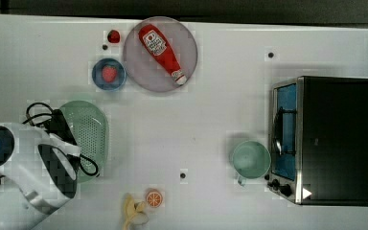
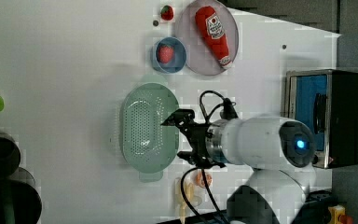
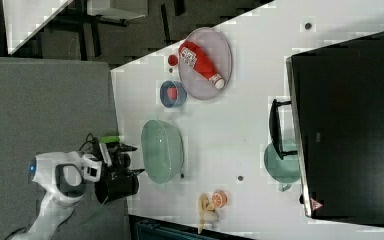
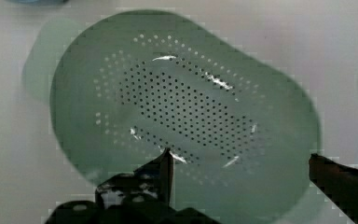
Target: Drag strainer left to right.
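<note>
On the white table (image 1: 211, 115), the gripper (image 2: 182, 136) is hovering over the strainer (image 2: 144, 129), its jaws spread wide and holding nothing.

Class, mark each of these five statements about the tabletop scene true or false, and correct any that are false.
1. The ketchup bottle lies on the round plate. True.
2. The pincer is shut on the strainer's rim. False: it is open above the strainer, holding nothing.
3. The blue bowl holds a red strawberry. True.
4. The mint-green cup stands inside the strainer. False: it stands beside the toaster oven, far from the strainer.
5. The strainer is full of fruit. False: the wrist view shows it empty.
</note>
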Controlling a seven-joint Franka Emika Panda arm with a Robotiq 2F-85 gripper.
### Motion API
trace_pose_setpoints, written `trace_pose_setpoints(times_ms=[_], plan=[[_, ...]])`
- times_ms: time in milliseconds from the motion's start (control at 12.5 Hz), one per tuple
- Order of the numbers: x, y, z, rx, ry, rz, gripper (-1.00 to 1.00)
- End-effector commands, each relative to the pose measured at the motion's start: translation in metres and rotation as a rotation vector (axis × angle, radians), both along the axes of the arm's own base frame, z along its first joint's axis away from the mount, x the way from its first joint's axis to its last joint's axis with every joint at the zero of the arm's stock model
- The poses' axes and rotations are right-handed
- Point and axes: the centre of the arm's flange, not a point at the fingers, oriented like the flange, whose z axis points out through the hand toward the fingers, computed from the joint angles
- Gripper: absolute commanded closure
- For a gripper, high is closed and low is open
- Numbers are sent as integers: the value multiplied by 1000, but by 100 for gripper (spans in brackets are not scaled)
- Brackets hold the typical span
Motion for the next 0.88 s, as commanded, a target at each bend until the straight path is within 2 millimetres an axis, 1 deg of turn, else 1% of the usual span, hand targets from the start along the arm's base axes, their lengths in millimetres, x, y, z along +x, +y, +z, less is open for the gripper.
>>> trace_pose_setpoints(times_ms=[80, 240, 400, 560, 720, 880], plan=[[9, -6, -38, 13, 35, -269, -100], [11, -4, -67, 22, 39, -332, -100], [13, -4, -91, 24, 28, -348, -100], [14, -10, -113, 17, 34, -344, -100], [19, -20, -129, 20, 39, -370, -100], [25, -28, -137, 29, 24, -383, -100]])
